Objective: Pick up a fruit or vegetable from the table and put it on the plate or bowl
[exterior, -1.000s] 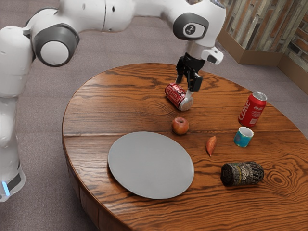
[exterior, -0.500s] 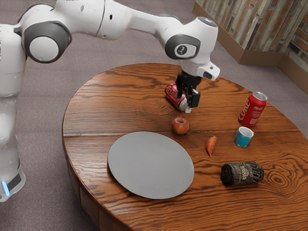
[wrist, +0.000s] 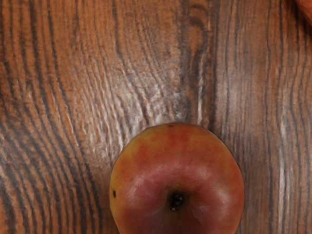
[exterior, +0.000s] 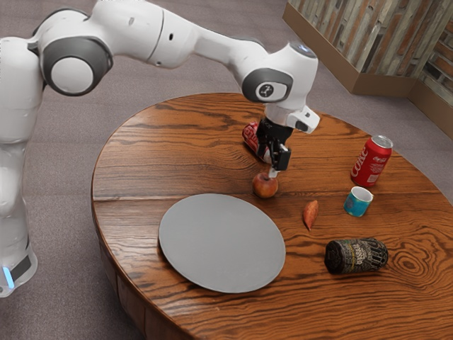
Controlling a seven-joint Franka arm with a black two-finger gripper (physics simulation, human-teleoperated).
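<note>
Wooden table (exterior: 141, 163) bears the apple (exterior: 265, 186) just under the pincer (exterior: 274, 168).

gripper (exterior: 273, 168) moved off the tipped red can (exterior: 251, 134), now lower, just above the apple (exterior: 265, 186)

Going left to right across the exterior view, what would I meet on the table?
grey plate → apple → orange root vegetable → upright red can. The tipped red can, teal cup and dark can overlap those sideways, so I left them out.
</note>
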